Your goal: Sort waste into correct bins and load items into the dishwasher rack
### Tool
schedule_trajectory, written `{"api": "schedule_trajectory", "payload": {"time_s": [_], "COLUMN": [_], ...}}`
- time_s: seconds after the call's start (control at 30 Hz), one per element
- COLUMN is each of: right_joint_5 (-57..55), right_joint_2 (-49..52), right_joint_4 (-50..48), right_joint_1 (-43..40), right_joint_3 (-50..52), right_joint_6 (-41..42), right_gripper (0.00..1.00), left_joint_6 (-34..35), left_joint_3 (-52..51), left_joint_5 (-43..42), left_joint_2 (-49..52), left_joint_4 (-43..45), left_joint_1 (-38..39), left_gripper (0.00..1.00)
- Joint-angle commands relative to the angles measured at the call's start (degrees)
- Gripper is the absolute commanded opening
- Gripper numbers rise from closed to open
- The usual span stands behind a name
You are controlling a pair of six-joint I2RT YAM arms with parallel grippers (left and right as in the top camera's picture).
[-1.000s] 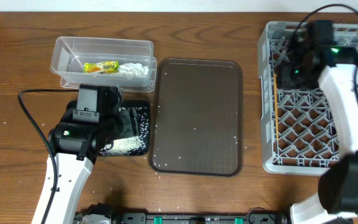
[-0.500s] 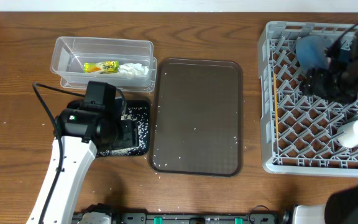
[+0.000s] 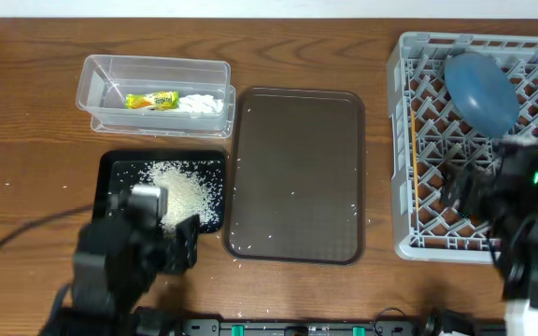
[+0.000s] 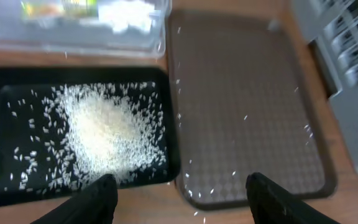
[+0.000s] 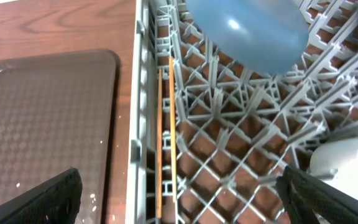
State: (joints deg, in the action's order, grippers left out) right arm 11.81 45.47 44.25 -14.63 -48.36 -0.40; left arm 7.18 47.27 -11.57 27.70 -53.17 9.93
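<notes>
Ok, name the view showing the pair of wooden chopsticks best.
Right wrist: the wooden chopsticks lie close up, side by side, inside the grey plastic rack's wall. Overhead shows only a thin line; left wrist shows none.

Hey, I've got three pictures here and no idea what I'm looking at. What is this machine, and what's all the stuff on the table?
It is a robot with two arms at a wooden table. One picture looks straight down from above; the other two come from a camera on each wrist, so the dark shapes at their bottom edge are that arm's own fingers. The left claw is open beside a black tray of rice; the right claw is open above a grey rack. Neither holds anything. In the rack lie a blue bowl and chopsticks. A clear tub holds a wrapper and tissue. A brown tray lies in the middle.
</notes>
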Motion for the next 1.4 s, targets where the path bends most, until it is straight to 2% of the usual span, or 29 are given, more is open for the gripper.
{"api": "schedule_trajectory", "payload": {"time_s": [0.0, 0.13, 0.43, 0.9, 1.0, 1.1, 1.2, 1.37], "right_joint_5": [0.3, 0.2, 0.2, -1.8, -3.4, -3.4, -3.4, -3.4], "right_joint_2": [-4.6, -7.6, -7.6, -9.0, -11.2, -14.9, -20.0, -30.1], "right_joint_4": [0.1, 4.0, 14.7, 15.6, 15.4, 11.1, 2.2, -14.6], "right_joint_1": [-0.3, -0.3, -0.3, -0.2, 2.4, 7.4, 12.3, 17.1], "right_joint_3": [4.4, 6.6, 6.8, 6.9, 6.9, 7.5, 10.2, 20.7], "right_joint_6": [0.8, 0.7, 0.8, -0.9, -0.9, -1.0, -2.1, -2.0], "right_gripper": [0.99, 0.99, 0.99, 0.99, 0.99, 0.99, 0.99, 0.99], "left_joint_6": [-1.1, -1.1, -1.1, -1.1, -1.1, -1.1, -1.1, -1.1], "left_joint_3": [-1.7, -1.7, -1.7, -1.7, -1.7, -1.7, -1.7, -1.7], "left_joint_5": [0.7, 0.7, 0.7, 0.7, 0.7, 0.7, 0.7, 0.7], "left_joint_2": [-4.3, -7.3, -7.3, -7.3, -7.3, -7.3, -7.3, -7.3], "left_joint_4": [0.8, 0.1, -0.1, -0.1, -0.1, -0.1, -0.1, -0.1], "left_joint_1": [0.2, 0.2, 0.2, 0.2, 0.2, 0.2, 0.2, 0.2], "left_gripper": [0.69, 0.69, 0.69, 0.69, 0.69, 0.69, 0.69, 0.69]}}
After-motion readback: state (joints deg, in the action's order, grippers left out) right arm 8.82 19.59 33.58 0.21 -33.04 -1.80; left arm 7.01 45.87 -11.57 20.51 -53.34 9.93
